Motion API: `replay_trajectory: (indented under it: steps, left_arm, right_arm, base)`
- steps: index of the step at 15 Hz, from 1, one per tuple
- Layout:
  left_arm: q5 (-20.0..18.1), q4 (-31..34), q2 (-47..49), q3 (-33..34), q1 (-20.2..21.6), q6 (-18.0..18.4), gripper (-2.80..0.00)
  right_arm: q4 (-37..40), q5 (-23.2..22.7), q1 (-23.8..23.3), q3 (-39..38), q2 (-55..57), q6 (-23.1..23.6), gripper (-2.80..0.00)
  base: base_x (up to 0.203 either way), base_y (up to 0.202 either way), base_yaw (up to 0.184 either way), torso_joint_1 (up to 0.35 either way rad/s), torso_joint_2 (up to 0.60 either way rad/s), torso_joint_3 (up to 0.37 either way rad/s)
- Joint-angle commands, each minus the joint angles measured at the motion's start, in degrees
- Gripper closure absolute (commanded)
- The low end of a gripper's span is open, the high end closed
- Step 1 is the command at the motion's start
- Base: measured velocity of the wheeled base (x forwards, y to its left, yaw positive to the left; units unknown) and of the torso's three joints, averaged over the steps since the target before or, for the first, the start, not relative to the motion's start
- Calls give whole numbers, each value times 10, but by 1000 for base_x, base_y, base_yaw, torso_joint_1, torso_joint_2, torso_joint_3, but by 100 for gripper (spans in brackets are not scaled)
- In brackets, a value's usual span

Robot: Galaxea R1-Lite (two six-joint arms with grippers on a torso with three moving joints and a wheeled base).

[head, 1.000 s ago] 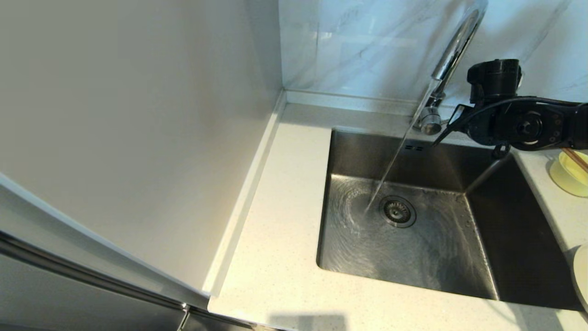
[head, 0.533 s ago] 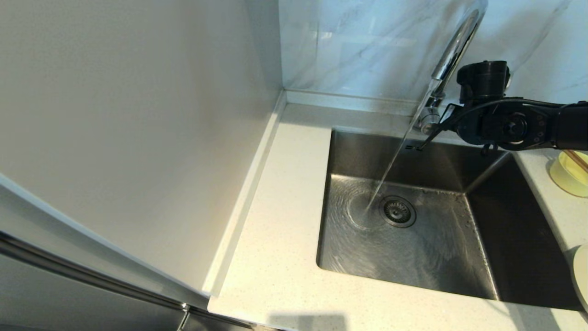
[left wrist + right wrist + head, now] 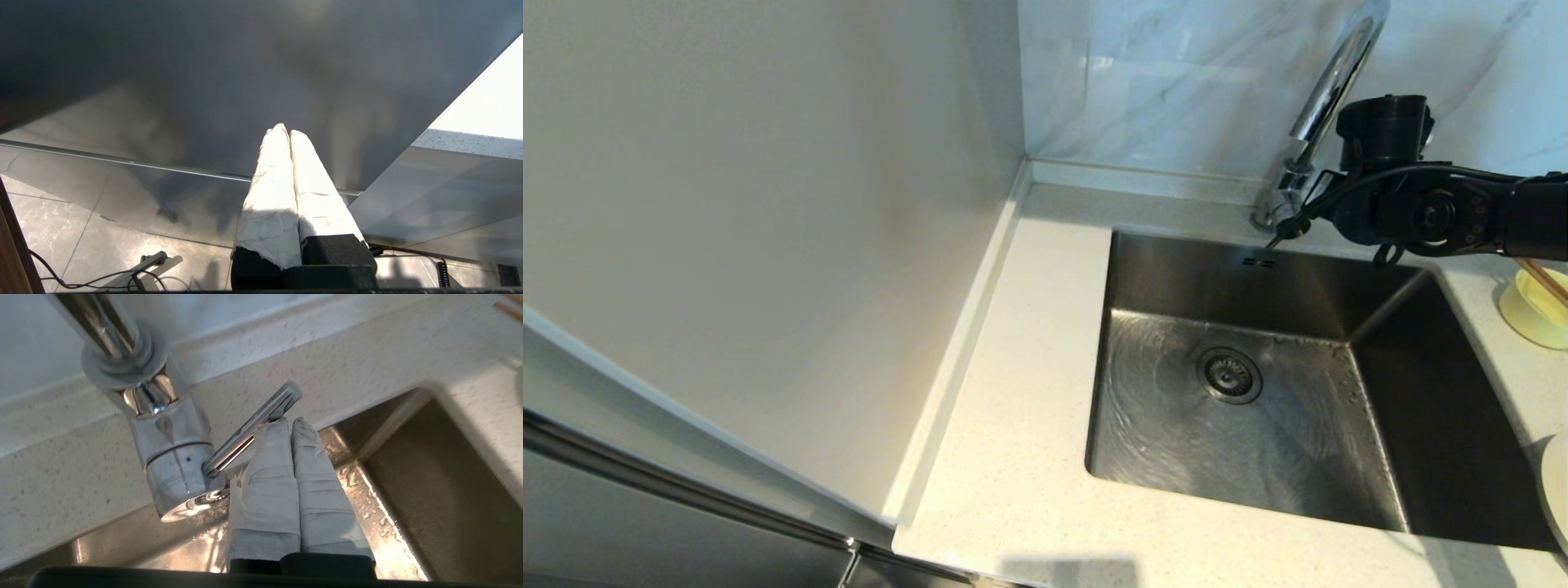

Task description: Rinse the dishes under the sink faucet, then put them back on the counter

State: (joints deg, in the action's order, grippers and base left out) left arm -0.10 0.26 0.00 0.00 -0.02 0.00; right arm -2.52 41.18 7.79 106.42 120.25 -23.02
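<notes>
Right claw [image 3: 291, 424]: taped fingers pressed together, empty, tips touching the thin straight chrome lever [image 3: 249, 428] at the base of the tall chrome gooseneck faucet [image 3: 1327, 90], at the back edge of the square steel sink [image 3: 1176, 441]. No water runs. Pale yellow bowl [image 3: 1531, 314] with brown chopsticks [image 3: 1543, 282] sits right of the claw on the speckled counter [image 3: 1029, 457]; white plate [image 3: 1556, 490] nearer. Left claw [image 3: 289, 132] parked, fingers together, out of the head view.

I saw the faucet [image 3: 171, 457] as polished, mirror-bright chrome, and the sink [image 3: 1339, 457] as brushed steel with a wet sheen. The table [image 3: 1029, 457] looked like matt, finely speckled stone. My right end effector [image 3: 291, 422] wore rough, pale cloth-like tape wrapping.
</notes>
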Motion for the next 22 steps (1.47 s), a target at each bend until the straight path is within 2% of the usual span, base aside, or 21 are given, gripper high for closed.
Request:
replay_trajectory:
  steps: [1, 4, 7, 10, 13, 16, 19, 22]
  left_arm:
    - [0, 0, 0, 0, 0, 0, 0]
    - [0, 0, 0, 0, 0, 0, 0]
    - [0, 0, 0, 0, 0, 0, 0]
    - [0, 0, 0, 0, 0, 0, 0]
    - [0, 0, 0, 0, 0, 0, 0]
    - [0, 0, 0, 0, 0, 0, 0]
    - [0, 0, 0, 0, 0, 0, 0]
    - [0, 0, 0, 0, 0, 0, 0]
  right_arm:
    - [0, 3, -5, -7, -17, 0, 0]
    - [4, 7, -21, -53, -65, 7, 0]
    - [6, 18, -38, -149, -146, 34, 0]
    - [4, 14, -61, -320, -255, 94, 0]
    - [1, -6, -73, -500, -410, 145, 0]
    - [-17, -63, -60, -650, -572, 163, 0]
    - [-74, -166, -52, -809, -735, 177, 0]
    - [-122, -237, -51, -932, -889, 215, 0]
  base:
    - [0, 0, 0, 0, 0, 0]
    - [0, 0, 0, 0, 0, 0]
    - [0, 0, 0, 0, 0, 0]
    - [0, 0, 0, 0, 0, 0]
    - [0, 0, 0, 0, 0, 0]
    - [0, 0, 0, 0, 0, 0]
    - [0, 0, 0, 0, 0, 0]
    - [0, 0, 0, 0, 0, 0]
